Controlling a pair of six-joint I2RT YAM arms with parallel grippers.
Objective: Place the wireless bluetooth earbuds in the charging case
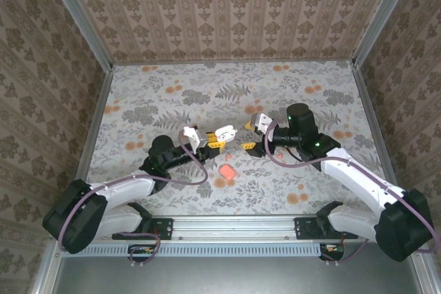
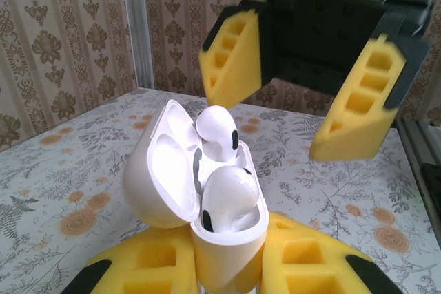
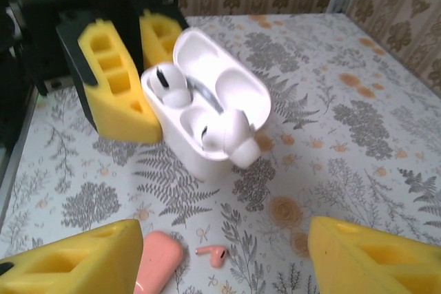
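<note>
My left gripper (image 2: 228, 270) is shut on the base of a white charging case (image 2: 227, 249), held above the table with its lid (image 2: 155, 170) swung open. Two white earbuds are in the case. One (image 3: 165, 87) sits deep in its socket, the other (image 3: 227, 135) sticks out at a tilt. My right gripper (image 3: 220, 266) stands open just in front of the case, with nothing between its yellow fingers (image 2: 231, 56). A loose pink earbud (image 3: 212, 253) lies on the table below it. From above, the two grippers (image 1: 210, 139) (image 1: 249, 135) face each other at mid-table.
A shut pink case (image 3: 155, 261) lies on the floral table beside the pink earbud; it also shows from above (image 1: 227, 170). Patterned walls with metal corner posts (image 1: 79, 15) close in the table on three sides.
</note>
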